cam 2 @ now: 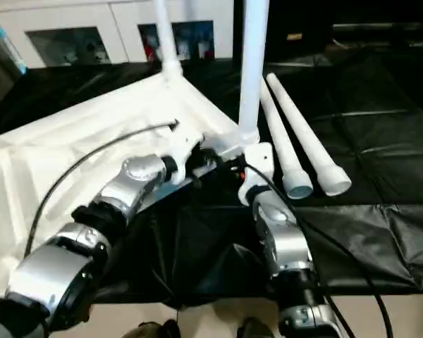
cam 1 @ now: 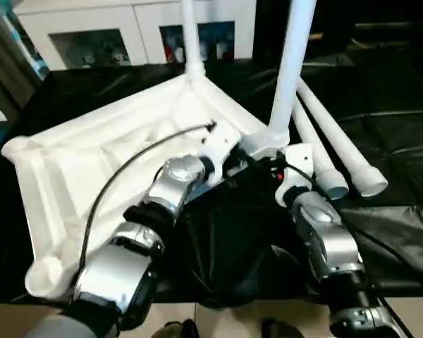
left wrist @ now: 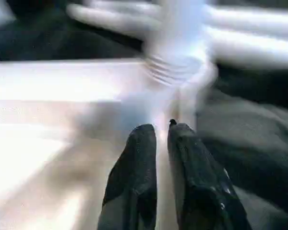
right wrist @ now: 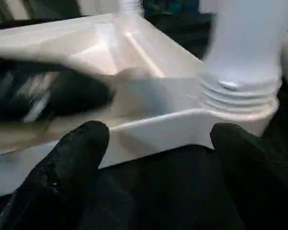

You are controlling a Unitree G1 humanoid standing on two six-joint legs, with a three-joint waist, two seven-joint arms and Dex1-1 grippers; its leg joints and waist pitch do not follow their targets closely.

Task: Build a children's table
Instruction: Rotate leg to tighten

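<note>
The children's table is in parts. Its white top [cam 1: 92,162] lies upside down on the black cover, ribs up. One leg [cam 1: 290,70] stands upright in the near right corner socket, and another leg [cam 1: 190,35] stands in the far corner. Two loose legs [cam 1: 338,151] lie side by side to the right. My left gripper [left wrist: 162,128] is at the top's rim beside the near upright leg, with only a narrow gap between its fingers and nothing clearly pinched. My right gripper [right wrist: 159,129] stands wide open just in front of that leg's threaded base, holding nothing.
A white cabinet with glass doors [cam 1: 127,32] stands at the back. Crumpled black sheeting [cam 1: 381,105] covers the work surface, whose front edge lies just below my forearms. A black cable [cam 1: 127,169] arcs over the top from my left arm.
</note>
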